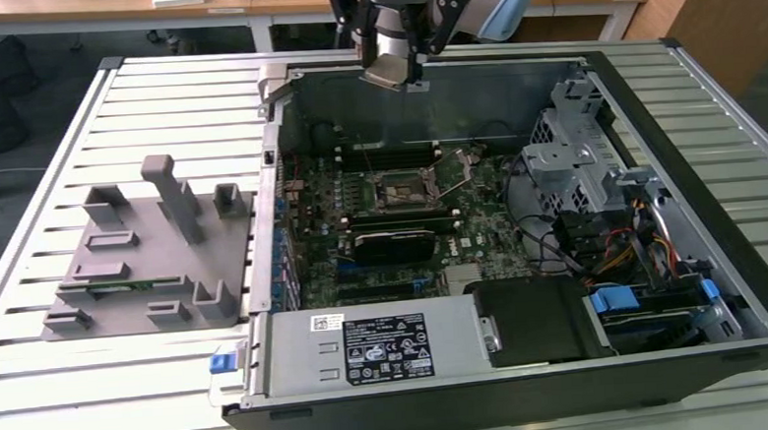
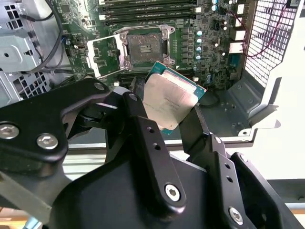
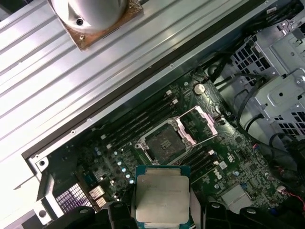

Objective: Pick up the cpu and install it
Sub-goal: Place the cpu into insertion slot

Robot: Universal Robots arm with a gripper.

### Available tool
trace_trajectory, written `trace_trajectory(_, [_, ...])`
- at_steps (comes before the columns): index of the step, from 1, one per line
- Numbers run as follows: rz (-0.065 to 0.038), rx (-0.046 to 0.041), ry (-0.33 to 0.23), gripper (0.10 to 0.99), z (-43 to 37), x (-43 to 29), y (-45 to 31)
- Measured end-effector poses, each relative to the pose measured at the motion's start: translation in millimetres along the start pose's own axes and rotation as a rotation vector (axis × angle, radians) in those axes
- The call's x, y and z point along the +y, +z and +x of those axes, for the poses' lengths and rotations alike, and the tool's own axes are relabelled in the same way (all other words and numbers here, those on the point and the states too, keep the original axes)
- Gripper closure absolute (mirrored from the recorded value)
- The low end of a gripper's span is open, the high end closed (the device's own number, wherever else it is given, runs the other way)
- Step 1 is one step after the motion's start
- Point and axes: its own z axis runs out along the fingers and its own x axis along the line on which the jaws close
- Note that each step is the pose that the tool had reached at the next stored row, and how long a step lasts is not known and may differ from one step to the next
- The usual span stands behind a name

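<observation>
2 fingers [image 2: 143, 124] of the tool [image 2: 164, 99] are clamped on opposite edges of the cpu [image 2: 174, 95], so the chip is gripped and carried in the air, its silvery lid facing the wrist cameras and its green rim showing around it. In the second wrist view it looks tilted rather than level with the board, though the camera angle may account for part of that. Beyond it lies the socket [image 2: 143, 47], bare and dark, with its metal frame [image 2: 107, 55] swung open to 1 side; the cpu is well apart from it and touches nothing but the fingers. The socket sits on the green board [image 1: 490, 229] inside the open case [image 1: 509, 80]. In the exterior view the tool hangs high over the case's far wall, not above the socket. Farther off, toward the exterior view's left, a grey fixture [image 1: 137, 257] rests on the slatted worktop [image 1: 51, 390]. I judge the pick-up done and the install in hand, at the carrying stage. Seating the chip would call for bringing it square over the socket, level, with its corners and notches matched, then a gentle descent, since a skewed or forced landing could damage the contacts.
</observation>
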Motion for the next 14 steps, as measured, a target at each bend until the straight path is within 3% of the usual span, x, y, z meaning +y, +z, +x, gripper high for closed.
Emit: trace_trajectory(14, [-0.001, -0.0048, 0.073, 0.545, 0.1, 0.1, 0.1])
